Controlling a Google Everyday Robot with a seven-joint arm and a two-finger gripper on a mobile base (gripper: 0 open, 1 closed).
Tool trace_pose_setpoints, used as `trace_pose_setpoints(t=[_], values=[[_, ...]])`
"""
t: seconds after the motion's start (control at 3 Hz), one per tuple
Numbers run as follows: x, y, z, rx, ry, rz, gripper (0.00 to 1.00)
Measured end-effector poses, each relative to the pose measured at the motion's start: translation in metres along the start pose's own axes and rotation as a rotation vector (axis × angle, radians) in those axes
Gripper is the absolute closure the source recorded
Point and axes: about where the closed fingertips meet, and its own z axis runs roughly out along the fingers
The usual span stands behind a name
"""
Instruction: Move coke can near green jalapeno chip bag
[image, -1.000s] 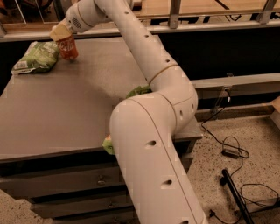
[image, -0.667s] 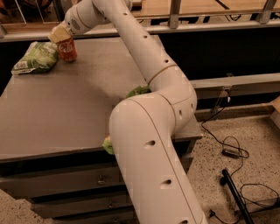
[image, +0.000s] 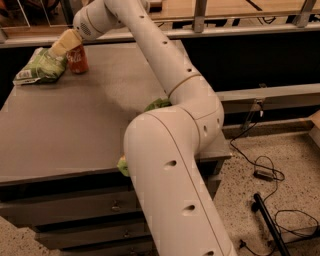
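Note:
The red coke can (image: 77, 60) stands upright at the far left of the grey table (image: 90, 125). The pale green jalapeno chip bag (image: 41, 68) lies flat just left of the can, almost touching it. My gripper (image: 63, 45) hangs at the end of the long white arm, right above the gap between the can and the bag, by the can's top left. It does not hold the can.
A bright green bag (image: 158, 104) lies near the table's right edge, mostly hidden behind my arm (image: 170, 165); another bit of it shows at the front edge. A rail runs behind the table. Cables (image: 265, 172) lie on the floor at the right.
The gripper has opened beside the can's top. The can has come down slightly onto the table, and the chip bag stays where it was.

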Motion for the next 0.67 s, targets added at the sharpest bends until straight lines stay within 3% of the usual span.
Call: trace_pose_setpoints(t=[0.33, 0.67], values=[[-0.002, -0.004, -0.014, 0.014, -0.008, 0.003, 0.00], [-0.006, -0.008, -0.049, 0.061, 0.058, -0.012, 0.00]])
